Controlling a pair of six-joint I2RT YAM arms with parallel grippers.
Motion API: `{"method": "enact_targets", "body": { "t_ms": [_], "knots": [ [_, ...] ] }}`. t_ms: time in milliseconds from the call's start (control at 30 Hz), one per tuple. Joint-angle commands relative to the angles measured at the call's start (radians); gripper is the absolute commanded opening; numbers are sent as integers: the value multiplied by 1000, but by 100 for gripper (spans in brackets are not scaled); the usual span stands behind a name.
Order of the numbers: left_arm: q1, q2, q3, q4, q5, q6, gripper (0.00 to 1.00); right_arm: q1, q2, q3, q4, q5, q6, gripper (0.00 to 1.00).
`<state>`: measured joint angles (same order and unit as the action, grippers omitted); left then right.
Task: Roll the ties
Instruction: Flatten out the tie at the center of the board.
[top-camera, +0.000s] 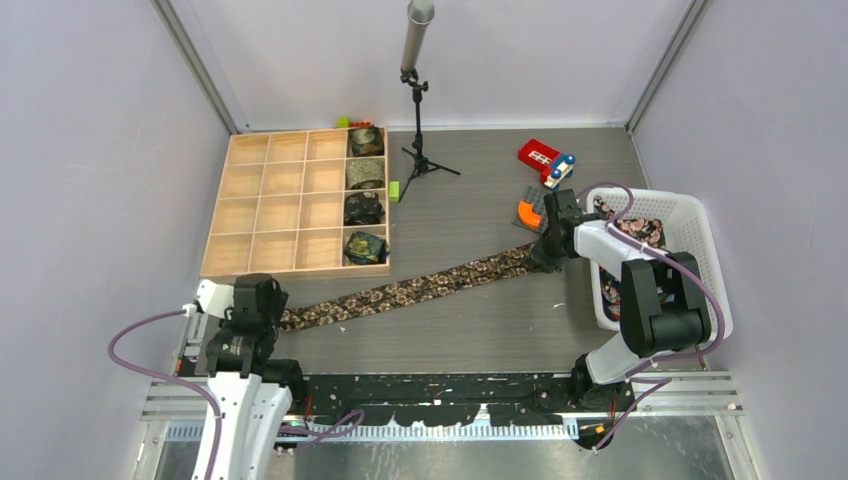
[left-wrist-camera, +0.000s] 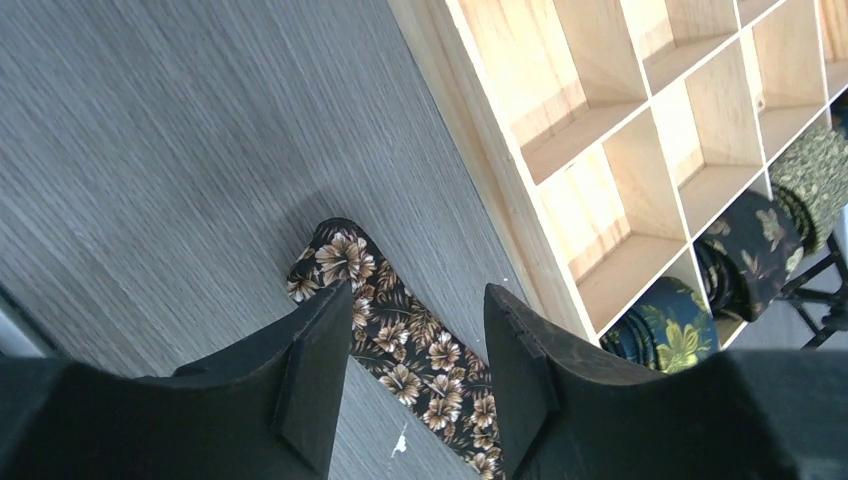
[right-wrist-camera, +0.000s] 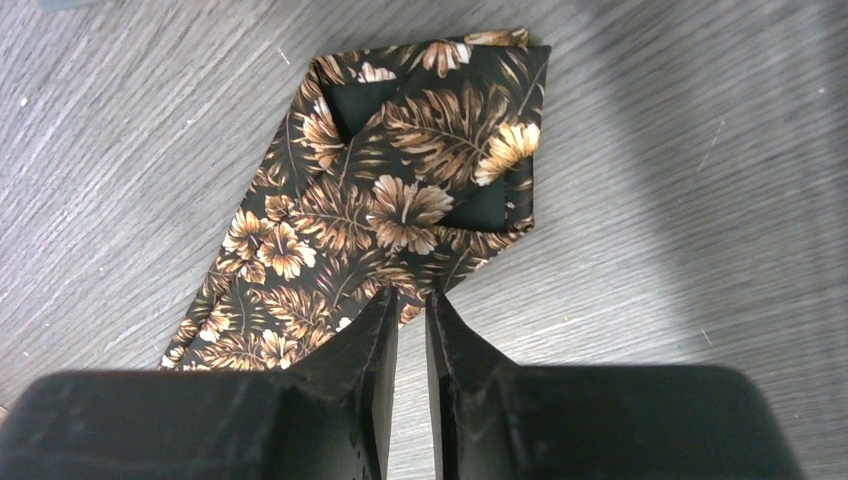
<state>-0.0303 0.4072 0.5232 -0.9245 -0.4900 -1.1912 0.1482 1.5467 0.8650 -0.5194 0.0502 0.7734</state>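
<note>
While the grey table (top-camera: 480, 330) stretches under both arms, the wooden box (top-camera: 270, 205) lies just past the left gripper (left-wrist-camera: 420, 310), up and to the right of its fingertips. The white basket (top-camera: 690, 215) stands close behind the right gripper (right-wrist-camera: 411, 300). The tie (top-camera: 420, 288) lies flat and unrolled between the two. Its narrow end runs through the gap of the left fingers (left-wrist-camera: 320, 370), which are partly open and grip nothing; its tip shows just beyond them. Its broad end, folded over, lies just ahead of the right fingers (right-wrist-camera: 370, 340). These are nearly together, tips at the cloth's edge; whether they pinch it cannot be told. Four coils (top-camera: 365, 245) fill the box column farthest to the right of the left fingers.
</note>
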Motion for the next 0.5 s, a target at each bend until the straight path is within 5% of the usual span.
{"method": "enact_targets", "body": {
  "t_ms": [0, 467],
  "knots": [
    [-4, 24, 21, 100, 49, 114, 52, -4, 47, 39, 27, -8, -17, 21],
    [-13, 361, -3, 382, 532, 374, 41, -71, 32, -1, -29, 66, -37, 19]
  ]
}}
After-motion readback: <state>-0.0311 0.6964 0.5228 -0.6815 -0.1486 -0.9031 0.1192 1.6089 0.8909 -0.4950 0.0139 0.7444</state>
